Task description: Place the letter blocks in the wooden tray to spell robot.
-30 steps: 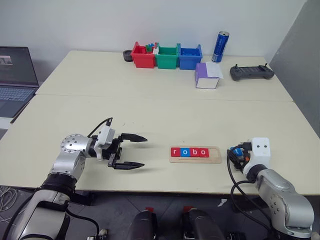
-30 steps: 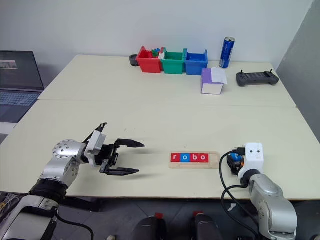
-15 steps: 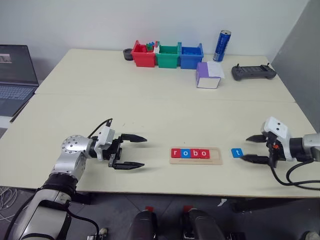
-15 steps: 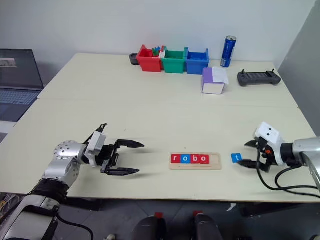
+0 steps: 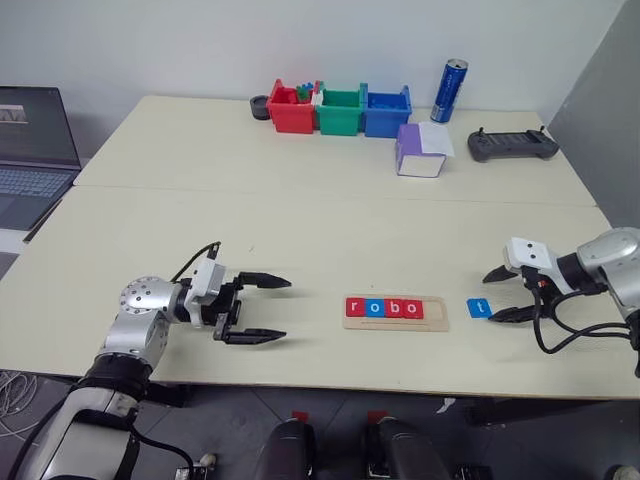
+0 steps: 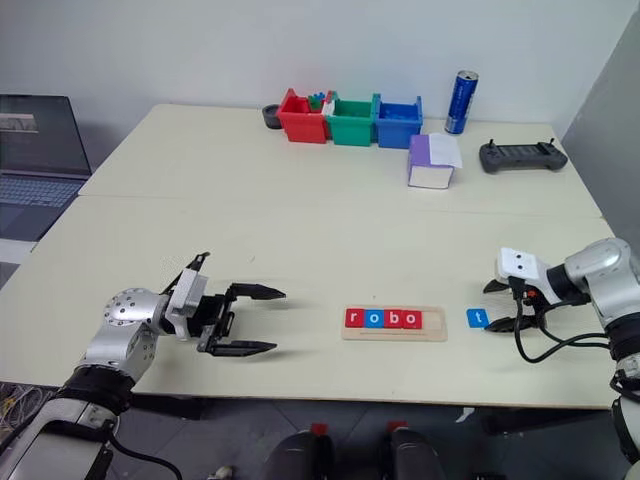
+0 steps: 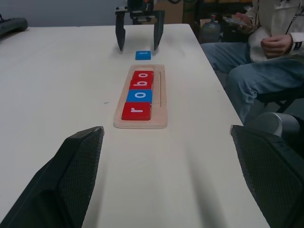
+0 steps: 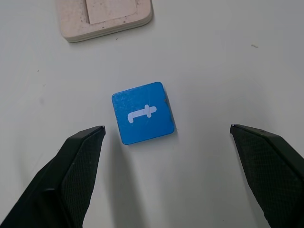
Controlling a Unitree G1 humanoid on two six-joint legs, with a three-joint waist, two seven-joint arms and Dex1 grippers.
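Note:
The wooden tray (image 5: 393, 311) lies near the table's front edge and holds a red r, a blue o, a red b and a red o (image 7: 138, 92) in a row. Its right end slot (image 8: 107, 16) is bare. A blue t block (image 5: 479, 308) lies flat on the table just right of the tray. My right gripper (image 5: 492, 298) hovers open just right of the t block (image 8: 142, 112), pointing at it, with nothing between its fingers. My left gripper (image 5: 287, 310) stands open and empty to the left of the tray, pointing toward it.
At the table's back stand red, green and blue bins (image 5: 340, 108), a blue can (image 5: 450, 90), a purple-and-white box (image 5: 420, 150) and a black controller (image 5: 513, 145). A laptop (image 5: 35, 140) sits at far left. A seated person (image 7: 266, 52) is beyond the table's front edge.
The right hand stood over the t block a second ago. It has swung out to the right and turned, leaving the block flat on the table. The left arm has kept still.

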